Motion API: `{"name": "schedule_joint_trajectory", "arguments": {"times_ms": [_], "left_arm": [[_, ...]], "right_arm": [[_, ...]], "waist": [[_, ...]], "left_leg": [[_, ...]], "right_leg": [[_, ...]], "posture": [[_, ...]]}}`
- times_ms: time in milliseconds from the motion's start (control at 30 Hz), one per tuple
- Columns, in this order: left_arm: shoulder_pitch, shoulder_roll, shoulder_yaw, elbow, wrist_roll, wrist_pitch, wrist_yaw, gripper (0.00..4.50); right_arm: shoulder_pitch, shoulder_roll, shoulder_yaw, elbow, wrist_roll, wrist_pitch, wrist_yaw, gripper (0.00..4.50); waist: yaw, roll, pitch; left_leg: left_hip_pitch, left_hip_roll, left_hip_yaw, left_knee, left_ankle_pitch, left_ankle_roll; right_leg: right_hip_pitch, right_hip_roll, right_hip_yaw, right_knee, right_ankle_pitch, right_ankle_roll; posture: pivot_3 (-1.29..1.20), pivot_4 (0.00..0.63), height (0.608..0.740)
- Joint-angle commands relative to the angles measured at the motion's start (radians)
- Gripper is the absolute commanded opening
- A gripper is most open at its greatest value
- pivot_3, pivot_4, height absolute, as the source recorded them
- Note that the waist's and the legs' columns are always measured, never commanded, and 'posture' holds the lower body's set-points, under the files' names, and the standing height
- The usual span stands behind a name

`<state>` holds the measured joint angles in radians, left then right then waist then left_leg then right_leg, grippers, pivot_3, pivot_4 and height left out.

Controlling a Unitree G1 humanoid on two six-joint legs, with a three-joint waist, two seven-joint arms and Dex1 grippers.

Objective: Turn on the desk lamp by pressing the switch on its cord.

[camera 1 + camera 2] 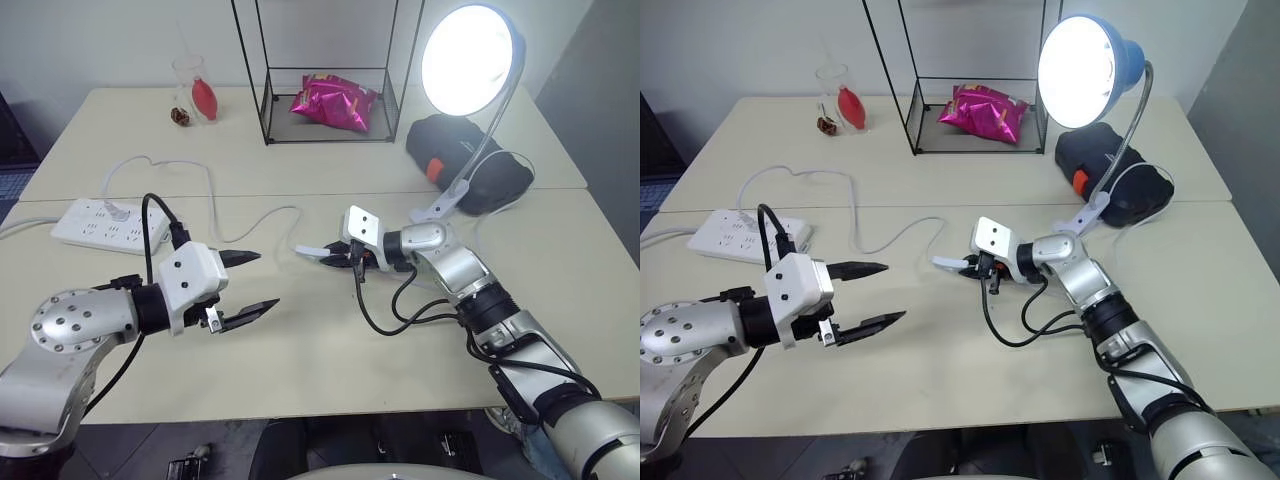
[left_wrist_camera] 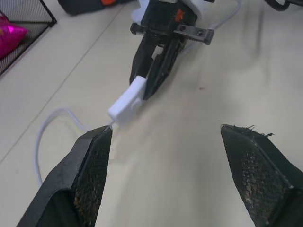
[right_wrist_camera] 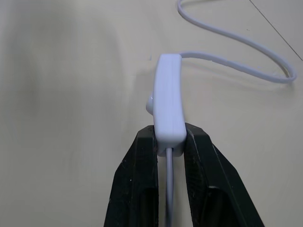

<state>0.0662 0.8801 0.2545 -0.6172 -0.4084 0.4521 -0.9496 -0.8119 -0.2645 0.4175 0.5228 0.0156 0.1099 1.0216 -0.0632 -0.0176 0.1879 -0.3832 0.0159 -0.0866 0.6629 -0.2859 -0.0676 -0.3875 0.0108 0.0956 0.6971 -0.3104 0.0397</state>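
The switch sat right there in the middle of the near table, pinched at its tail end between the two black fingers of the right gripper — clamped tight on it, the rest of the little white block poking out past the fingertips toward the robot's left. And the desk lamp was lit, oh yes, bulb blazing white inside that light-blue shade, its silver gooseneck curving down to the white clip base at the seam between the tables. The cord wound away from the switch across the tabletop, looping over to the white power strip on the left edge. The left gripper hung well above the table, to the left of the switch, fingers spread wide and holding nothing, pointing across at the right one. Behind the lamp's base lay a black bag with an orange patch. Farther back stood a black wire-frame rack with a pink snack packet in it, and a clear glass holding something red.
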Motion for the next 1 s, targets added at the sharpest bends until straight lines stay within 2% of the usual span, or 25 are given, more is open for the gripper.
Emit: {"name": "schedule_joint_trajectory", "arguments": {"times_ms": [33, 67, 333, 467, 633, 733, 833, 1000], "left_arm": [[-0.004, 0.011, 0.036, -0.038, -0.015, 0.0, 0.016, 3.78], [-0.003, 0.011, 0.036, -0.039, -0.015, 0.0, 0.017, 3.78], [0.01, 0.002, 0.07, -0.024, -0.038, 0.006, 0.036, 3.78], [0.027, -0.002, 0.116, -0.021, -0.06, 0.044, 0.061, 3.78], [0.113, 0.037, 0.169, -0.008, -0.007, 0.065, 0.062, 3.78], [0.14, 0.065, 0.196, 0.015, 0.013, 0.053, 0.047, 3.78], [0.141, 0.074, 0.21, 0.027, 0.017, 0.042, 0.041, 3.78], [0.137, 0.074, 0.219, 0.042, 0.014, 0.029, 0.024, 3.78]], "right_arm": [[-0.031, 0.007, -0.019, 0.035, -0.011, -0.052, 0.019, 0.37], [-0.031, 0.006, -0.023, 0.038, -0.007, -0.05, 0.028, 1.08], [-0.025, -0.047, -0.071, -0.04, 0.017, -0.019, 0.065, 2.87], [0.037, -0.168, -0.113, -0.245, 0.065, 0.049, 0.139, 3.76], [0.177, -0.362, -0.196, -0.551, 0.174, 0.173, 0.237, 3.76], [0.253, -0.47, -0.247, -0.645, 0.206, 0.197, 0.267, 3.76], [0.281, -0.521, -0.297, -0.692, 0.248, 0.245, 0.26, 3.76], [0.291, -0.527, -0.339, -0.732, 0.296, 0.3, 0.219, 3.76]], "waist": [[0.001, 0.0, 0.0], [0.001, 0.0, 0.0], [0.0, 0.0, 0.0], [0.003, 0.0, 0.0], [0.006, 0.0, 0.0], [0.007, 0.0, 0.0], [0.006, 0.0, 0.0], [0.003, 0.0, 0.0]], "left_leg": [[0.0, 0.0, 0.0, 0.0, 0.0, 0.0], [0.0, 0.0, 0.0, 0.0, 0.0, 0.0], [0.0, 0.0, 0.0, 0.0, 0.0, 0.0], [0.0, 0.0, -0.001, 0.0, 0.0, 0.0], [-0.001, 0.001, -0.003, -0.001, 0.0, 0.0], [-0.001, 0.0, -0.002, -0.001, 0.0, 0.0], [0.0, -0.001, 0.001, 0.0, 0.0, 0.0], [0.002, -0.001, 0.003, -0.001, 0.0, 0.0]], "right_leg": [[0.0, 0.0, 0.0, 0.0, 0.0, 0.0], [0.0, 0.0, 0.0, 0.0, 0.0, 0.0], [0.0, 0.0, 0.0, 0.0, 0.0, 0.0], [0.0, -0.001, 0.0, 0.0, 0.0, 0.0], [0.0, -0.003, 0.0, -0.001, 0.0, 0.0], [0.0, -0.003, 0.0, -0.002, 0.0, 0.0], [0.001, -0.003, 0.0, -0.001, 0.0, 0.0], [0.002, -0.001, 0.0, -0.001, 0.0, 0.0]], "posture": [[0.0, 0.15, 0.74], [0.0, 0.15, 0.74], [0.0, 0.15, 0.74], [0.0, 0.15, 0.74], [0.0, 0.15, 0.74], [0.0, 0.15, 0.74], [0.0, 0.15, 0.74], [0.0, 0.15, 0.74]]}}
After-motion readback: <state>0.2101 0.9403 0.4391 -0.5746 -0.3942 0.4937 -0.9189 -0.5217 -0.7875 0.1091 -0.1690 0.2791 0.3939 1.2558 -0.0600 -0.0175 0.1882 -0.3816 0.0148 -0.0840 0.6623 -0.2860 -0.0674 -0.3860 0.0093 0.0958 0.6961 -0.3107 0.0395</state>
